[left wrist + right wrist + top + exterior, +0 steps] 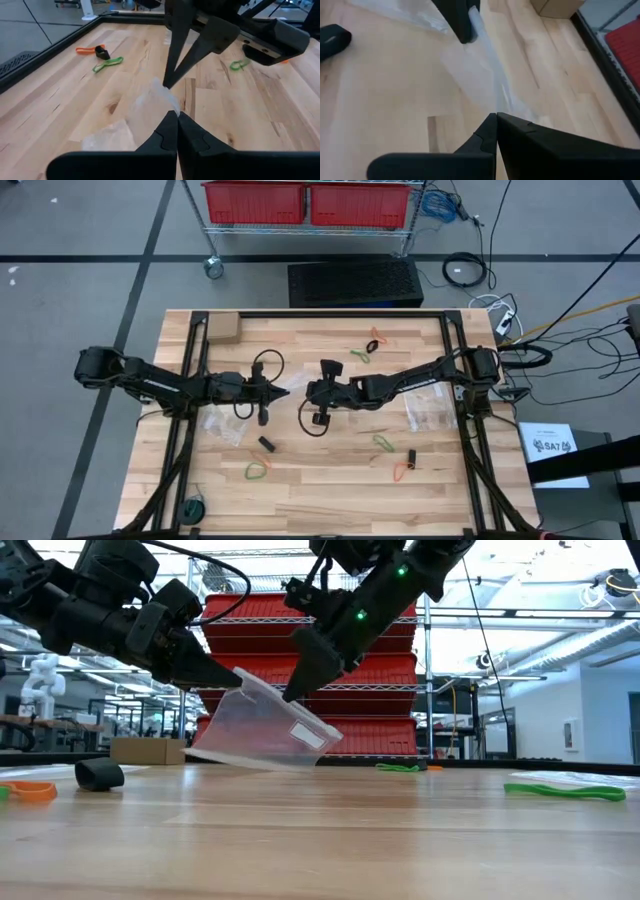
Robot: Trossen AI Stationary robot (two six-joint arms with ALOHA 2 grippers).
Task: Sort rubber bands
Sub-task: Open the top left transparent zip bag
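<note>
Red bins are standing behind the wooden table (330, 480). A clear zip bag (262, 730) is being pinched at mid-table by both the left gripper (228, 674) and right gripper (292, 692), fingers clamped shut on the same edge; rubber bands (384, 443) are lying scattered beyond, nearer the right arm.

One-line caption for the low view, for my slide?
Left gripper and right gripper, both shut on a clear zip bag, hold it tilted over the table.

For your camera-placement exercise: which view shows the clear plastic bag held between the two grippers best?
The low view: the clear bag hangs side-on above the table, pinched by the left gripper and right gripper. Both wrist views show only part of it; from above it's nearly invisible.
</note>
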